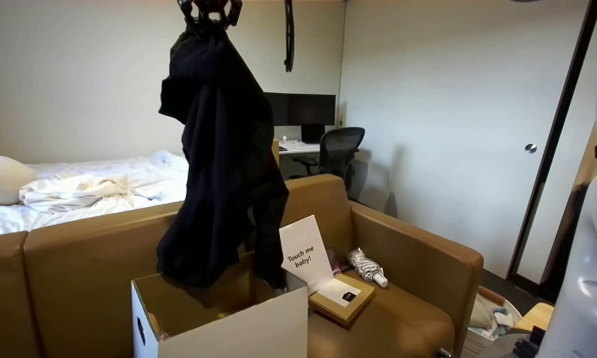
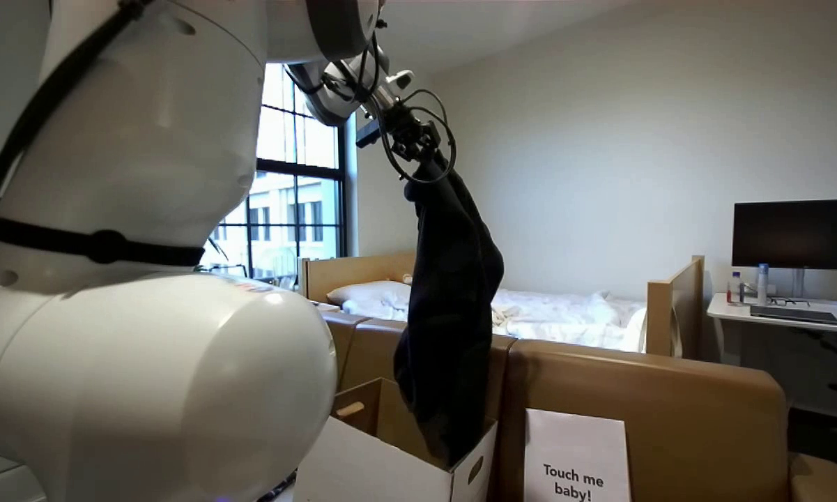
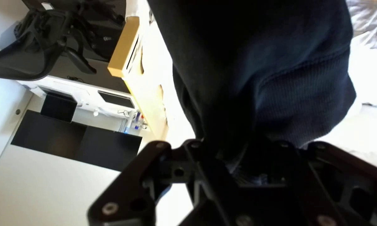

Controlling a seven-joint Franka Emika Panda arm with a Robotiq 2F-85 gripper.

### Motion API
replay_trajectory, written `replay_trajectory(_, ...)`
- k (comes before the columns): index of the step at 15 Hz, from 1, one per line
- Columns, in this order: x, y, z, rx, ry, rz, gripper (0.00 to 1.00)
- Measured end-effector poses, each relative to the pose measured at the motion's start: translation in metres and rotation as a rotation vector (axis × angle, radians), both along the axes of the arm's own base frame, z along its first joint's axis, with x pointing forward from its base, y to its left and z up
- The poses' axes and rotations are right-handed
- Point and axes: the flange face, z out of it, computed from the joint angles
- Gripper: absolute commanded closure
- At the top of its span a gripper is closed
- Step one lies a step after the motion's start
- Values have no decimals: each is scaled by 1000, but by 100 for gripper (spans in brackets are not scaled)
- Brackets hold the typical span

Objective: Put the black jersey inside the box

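The gripper (image 1: 210, 22) has a good grip on a bunched-up end of the jersey (image 1: 223, 164), which hangs down with its lower end dipping inside the box (image 1: 238, 333), plus there's a yellow scrap (image 1: 221, 315) in there I can't make out. On the couch (image 1: 397, 318) beside it, a white sign (image 1: 300, 256) says "Touch me baby!" (readable in both exterior views), but the dark mark (image 1: 349, 297) on the flat case (image 1: 345, 314) is too tiny to read.

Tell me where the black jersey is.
In both exterior views the black jersey hangs from the tool, its lower end at the mouth of the white box, left of the "Touch me baby!" card.
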Motion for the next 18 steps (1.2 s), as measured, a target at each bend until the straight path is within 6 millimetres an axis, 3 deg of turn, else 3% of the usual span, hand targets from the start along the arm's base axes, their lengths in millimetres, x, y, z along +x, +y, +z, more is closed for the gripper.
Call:
replay_trajectory(4, 20, -8, -58, -9, 203, 126, 91)
replay_trajectory(9, 23, -15, -108, 1, 420, 331, 91)
replay_trajectory(12, 37, -30, -154, -6, 520, 411, 91)
replay_trajectory(15, 66, -53, -212, -7, 534, 402, 91)
replay_trajectory(18, 94, -62, -291, 24, 586, 409, 91)
